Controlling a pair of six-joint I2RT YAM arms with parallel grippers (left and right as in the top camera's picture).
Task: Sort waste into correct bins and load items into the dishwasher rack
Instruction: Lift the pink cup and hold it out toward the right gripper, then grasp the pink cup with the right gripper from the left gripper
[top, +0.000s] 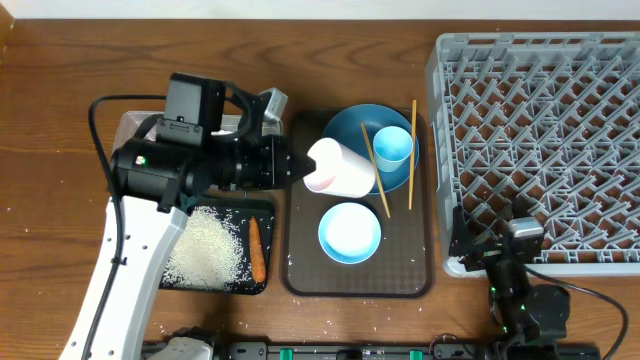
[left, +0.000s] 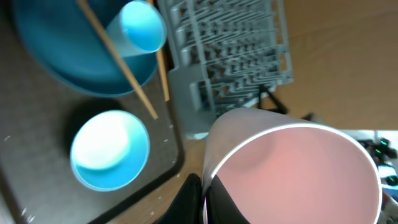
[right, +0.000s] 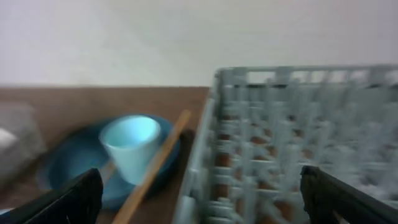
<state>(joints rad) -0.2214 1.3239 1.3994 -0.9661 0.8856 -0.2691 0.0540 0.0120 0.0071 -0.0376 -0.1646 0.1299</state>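
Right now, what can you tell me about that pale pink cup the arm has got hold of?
The pale pink cup is a plain, smooth, handleless tumbler, plastic by the look, with a paler rim, and seems empty. The left gripper holds it tipped on its side, mouth facing the wrist camera. From overhead it hangs above the brown tray, overlapping the left edge of the dark-blue plate; whether it touches either is unclear.

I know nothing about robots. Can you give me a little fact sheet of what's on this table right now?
Left gripper: shut on pale pink cup, over brown tray
Right gripper: open, beside dishwasher rack
Dishwasher rack: no dishes visible
Dark-blue plate: holds light-blue cup, two chopsticks
Brown tray: also holds light-blue bowl
Black tray: rice, carrot
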